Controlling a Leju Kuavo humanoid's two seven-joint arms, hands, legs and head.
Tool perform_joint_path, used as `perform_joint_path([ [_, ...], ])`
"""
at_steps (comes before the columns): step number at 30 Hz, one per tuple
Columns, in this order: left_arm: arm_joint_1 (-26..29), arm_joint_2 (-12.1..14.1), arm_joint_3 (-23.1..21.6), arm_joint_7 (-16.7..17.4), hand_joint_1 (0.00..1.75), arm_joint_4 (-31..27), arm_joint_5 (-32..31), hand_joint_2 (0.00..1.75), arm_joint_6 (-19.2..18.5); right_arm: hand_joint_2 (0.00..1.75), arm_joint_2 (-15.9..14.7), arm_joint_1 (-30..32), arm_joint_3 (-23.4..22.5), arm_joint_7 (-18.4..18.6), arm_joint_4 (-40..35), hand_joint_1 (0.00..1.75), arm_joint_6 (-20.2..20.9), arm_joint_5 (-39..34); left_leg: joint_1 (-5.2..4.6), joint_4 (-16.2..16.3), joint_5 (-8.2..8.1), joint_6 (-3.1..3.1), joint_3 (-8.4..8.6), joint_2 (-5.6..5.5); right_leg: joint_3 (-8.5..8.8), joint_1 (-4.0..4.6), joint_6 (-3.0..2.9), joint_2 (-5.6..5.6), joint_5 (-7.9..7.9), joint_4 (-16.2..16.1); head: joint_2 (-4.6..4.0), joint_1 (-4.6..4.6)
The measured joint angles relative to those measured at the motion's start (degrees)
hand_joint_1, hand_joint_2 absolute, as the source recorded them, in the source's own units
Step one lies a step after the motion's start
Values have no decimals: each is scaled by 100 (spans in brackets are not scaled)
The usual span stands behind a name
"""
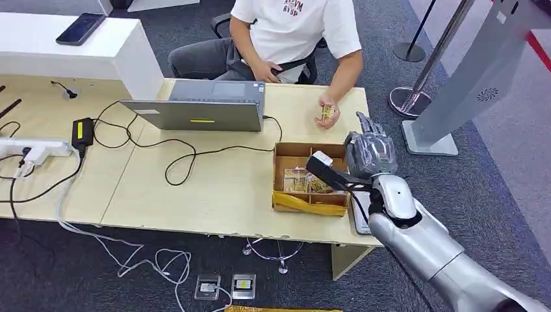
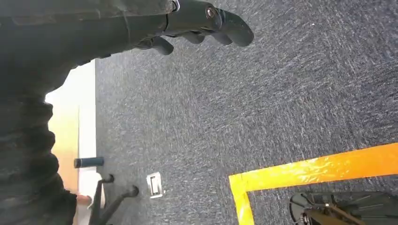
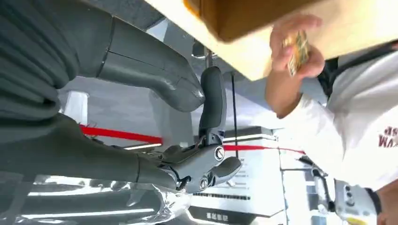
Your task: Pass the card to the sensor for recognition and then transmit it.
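A person seated across the table holds a gold card (image 1: 327, 113) in one hand (image 1: 333, 117); in the right wrist view the card (image 3: 297, 50) is pinched in that hand beside the table edge. My right hand (image 1: 369, 151) is raised just short of it, fingers spread and empty; the thumb (image 3: 155, 77) and fingers (image 3: 210, 117) stand apart. A black sensor with a white head (image 1: 325, 166) juts over an open cardboard box (image 1: 280, 174) holding several cards (image 1: 305, 182). My left hand (image 2: 197, 21) hangs over the carpet, holding nothing.
A grey laptop (image 1: 201, 108) stands mid-table with black cables trailing left to an adapter (image 1: 82, 131) and a power strip (image 1: 36, 151). A white kiosk stand (image 1: 469, 78) and a stanchion base (image 1: 409, 99) stand to the right. Yellow floor tape (image 2: 319, 168) lies below my left hand.
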Motion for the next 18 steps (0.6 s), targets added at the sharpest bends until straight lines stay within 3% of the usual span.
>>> perform_joint_path([
  [1, 0, 0, -2, -2, 0, 0, 0, 175, 0, 175, -20, -12, -17, 0, -24, 0, 2, 0, 0, 0, 0, 0, 0, 0, 0, 0, 0, -1, 0, 0, 0, 2],
  [9, 0, -2, -35, -7, 0, 0, -18, 175, -20, 175, -79, 14, -127, -144, -89, 0, 39, -235, 0, 0, 0, 0, 0, 0, 0, 0, 0, -1, 0, 0, 0, 2],
  [13, -1, -2, -35, -7, 0, 0, -13, 175, -28, 175, -179, 125, -170, -558, -223, 0, 374, -739, 0, 0, 0, 0, 1, 0, 0, 0, 0, 0, 0, 0, 2, 2],
  [18, -1, 0, -37, -7, 0, 0, -15, 175, -39, 175, -313, 205, -216, -623, -411, 0, 682, -798, 0, 0, 0, 0, 1, 0, 0, 0, 0, 0, 0, 0, 2, 0],
])
